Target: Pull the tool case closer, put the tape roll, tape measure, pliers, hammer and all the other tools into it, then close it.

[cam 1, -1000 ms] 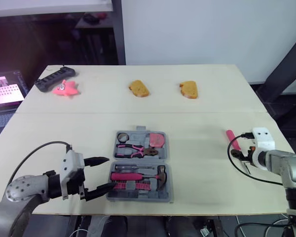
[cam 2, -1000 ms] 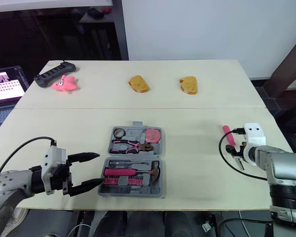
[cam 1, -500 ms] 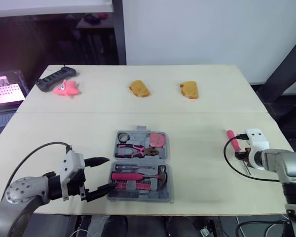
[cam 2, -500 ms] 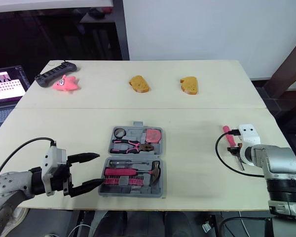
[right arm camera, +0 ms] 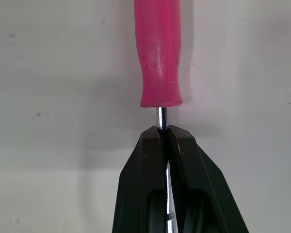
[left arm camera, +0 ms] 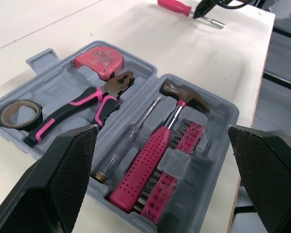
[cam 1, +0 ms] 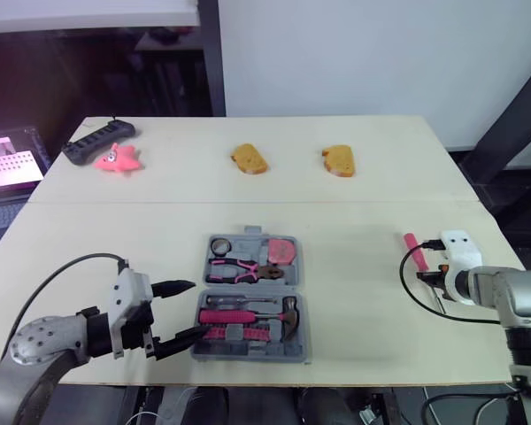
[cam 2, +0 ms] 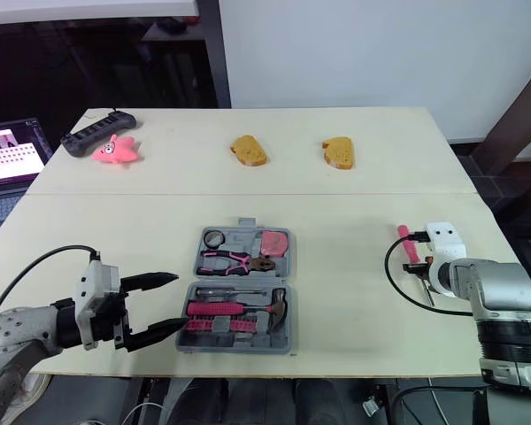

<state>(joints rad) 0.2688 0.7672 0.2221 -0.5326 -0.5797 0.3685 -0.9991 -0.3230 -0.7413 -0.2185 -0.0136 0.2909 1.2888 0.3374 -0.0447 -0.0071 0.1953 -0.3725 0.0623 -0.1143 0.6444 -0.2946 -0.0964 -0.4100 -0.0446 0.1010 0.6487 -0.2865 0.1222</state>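
Pink-handled driver is clamped by its thin steel shaft in the jaws of the right gripper, well right of the open tool case, so a slip or pivot is risked on lift; the jaws of the left gripper are held apart.

No lettering, brand or number can be read anywhere, and the laptop screen far left of the tool case shows only illegible marks.

Bright, even light; soft shadows; views sharp throughout
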